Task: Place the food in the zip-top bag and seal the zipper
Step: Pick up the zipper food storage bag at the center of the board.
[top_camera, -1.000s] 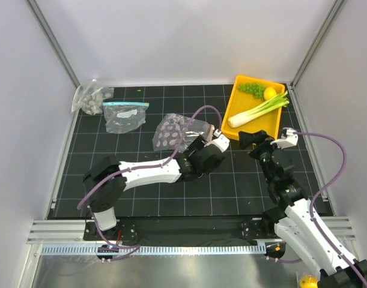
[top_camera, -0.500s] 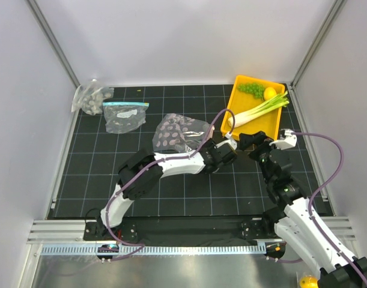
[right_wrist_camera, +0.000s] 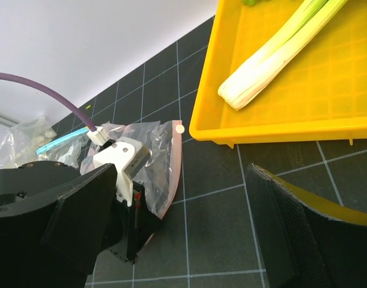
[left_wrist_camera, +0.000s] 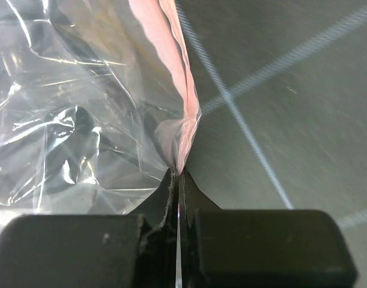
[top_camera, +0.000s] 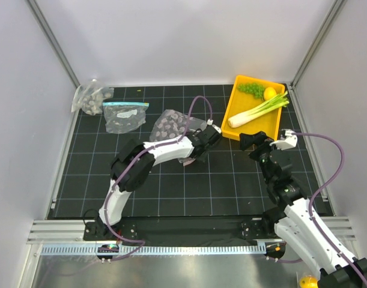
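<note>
The zip-top bag [top_camera: 171,126] lies on the black mat, clear with white dots; its pink zipper [left_wrist_camera: 182,102] runs along the near right edge. My left gripper [top_camera: 189,157] is shut on that zipper strip at the bag's near corner [left_wrist_camera: 179,175]; the strip is pinched between the jaws. Clear film [left_wrist_camera: 69,120] bunches to its left. My right gripper [top_camera: 250,141] hangs open and holds nothing, just right of the bag [right_wrist_camera: 165,156]. The leek [top_camera: 255,112], lemon [top_camera: 269,93] and grapes [top_camera: 250,89] lie in the yellow tray [top_camera: 231,105]. The leek's white end [right_wrist_camera: 261,72] shows in the right wrist view.
A clear bag with a light-blue strip [top_camera: 124,117] and a bunched dotted bag [top_camera: 90,99] lie at the back left. Grey walls and metal posts ring the mat. The yellow tray's near rim [right_wrist_camera: 273,129] stands just beyond my right gripper.
My left gripper has swung back left from beside the right gripper to the bag's near edge and has shut on the pink strip. The right arm has not moved.
</note>
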